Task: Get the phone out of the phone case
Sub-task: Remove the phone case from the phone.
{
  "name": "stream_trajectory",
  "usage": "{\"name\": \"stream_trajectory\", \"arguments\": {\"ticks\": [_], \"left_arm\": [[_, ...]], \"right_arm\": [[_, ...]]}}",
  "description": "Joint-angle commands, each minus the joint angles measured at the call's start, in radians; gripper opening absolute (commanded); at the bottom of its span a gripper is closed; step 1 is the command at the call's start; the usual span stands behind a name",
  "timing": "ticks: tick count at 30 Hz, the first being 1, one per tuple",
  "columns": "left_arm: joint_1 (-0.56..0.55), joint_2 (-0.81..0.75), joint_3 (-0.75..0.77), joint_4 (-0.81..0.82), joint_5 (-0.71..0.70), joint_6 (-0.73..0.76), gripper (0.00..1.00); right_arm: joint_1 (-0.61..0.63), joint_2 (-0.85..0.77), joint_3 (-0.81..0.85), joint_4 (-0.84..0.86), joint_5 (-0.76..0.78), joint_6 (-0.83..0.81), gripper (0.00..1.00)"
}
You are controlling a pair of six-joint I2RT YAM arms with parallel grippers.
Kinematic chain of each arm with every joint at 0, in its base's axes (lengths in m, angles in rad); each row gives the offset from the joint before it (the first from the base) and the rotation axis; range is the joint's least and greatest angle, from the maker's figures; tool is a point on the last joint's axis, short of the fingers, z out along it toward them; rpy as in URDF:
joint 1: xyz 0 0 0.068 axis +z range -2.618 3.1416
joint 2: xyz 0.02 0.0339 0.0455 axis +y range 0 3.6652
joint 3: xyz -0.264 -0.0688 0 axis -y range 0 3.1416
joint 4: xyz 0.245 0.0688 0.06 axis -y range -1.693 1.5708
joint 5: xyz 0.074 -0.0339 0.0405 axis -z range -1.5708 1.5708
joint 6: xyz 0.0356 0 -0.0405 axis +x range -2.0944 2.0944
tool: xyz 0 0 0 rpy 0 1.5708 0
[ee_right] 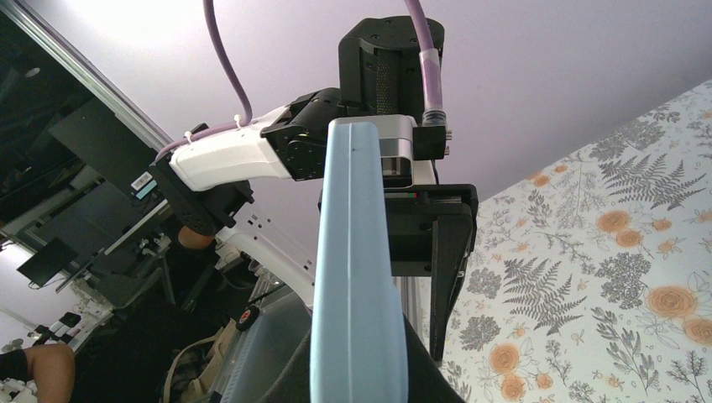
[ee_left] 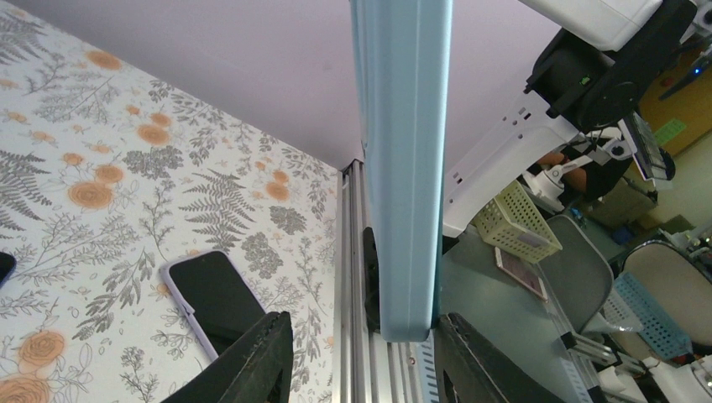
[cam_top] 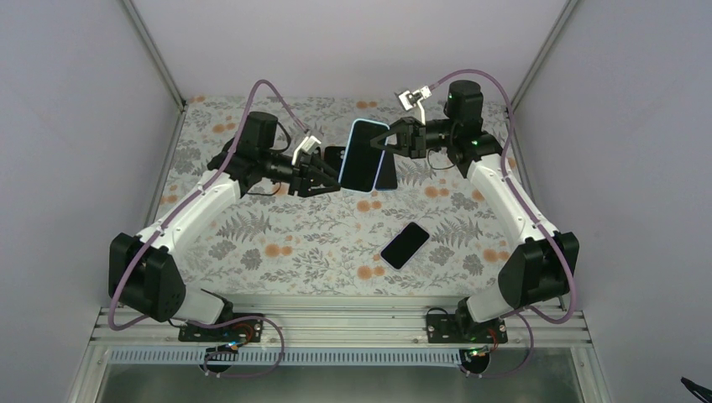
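The phone [cam_top: 363,156], black screen up, sits in a light blue phone case [cam_top: 353,126] held in the air above the back of the table. My right gripper [cam_top: 384,141] is shut on its right edge; in the right wrist view the case [ee_right: 357,294] stands edge-on between the dark fingers of that gripper [ee_right: 357,382]. My left gripper [cam_top: 330,180] is at the case's left edge and open. In the left wrist view the case's end [ee_left: 403,168] hangs between the fingertips of the left gripper [ee_left: 363,323], against the right one, with a wide gap to the left one.
A second phone in a lilac case [cam_top: 404,244] lies flat on the floral table [cam_top: 277,243], also in the left wrist view [ee_left: 214,298]. A dark flat object [cam_top: 334,156] lies under the raised phone. Walls close three sides; an aluminium rail [cam_top: 336,327] runs along the front.
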Motion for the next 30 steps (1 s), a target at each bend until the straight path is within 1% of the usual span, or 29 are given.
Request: {"name": "stream_trajectory", "arguments": {"ticks": [1, 5, 17, 25, 30], "left_arm": [[0.019, 0.018, -0.015, 0.048, -0.041, -0.026, 0.41], [0.025, 0.027, -0.014, 0.059, -0.062, -0.043, 0.39], [0.044, 0.028, -0.043, 0.086, -0.093, -0.067, 0.38], [0.053, 0.008, -0.068, 0.121, -0.054, -0.082, 0.38], [0.057, 0.003, -0.073, 0.135, -0.058, -0.097, 0.38]], "right_arm": [[-0.004, -0.046, 0.007, 0.037, -0.087, 0.029, 0.04], [0.001, -0.050, 0.003, 0.040, -0.101, 0.029, 0.04], [0.015, -0.049, 0.004, 0.040, -0.136, 0.027, 0.04], [0.016, -0.047, 0.001, 0.040, -0.136, 0.031, 0.04], [0.015, -0.049, 0.000, 0.040, -0.134, 0.030, 0.04]]}}
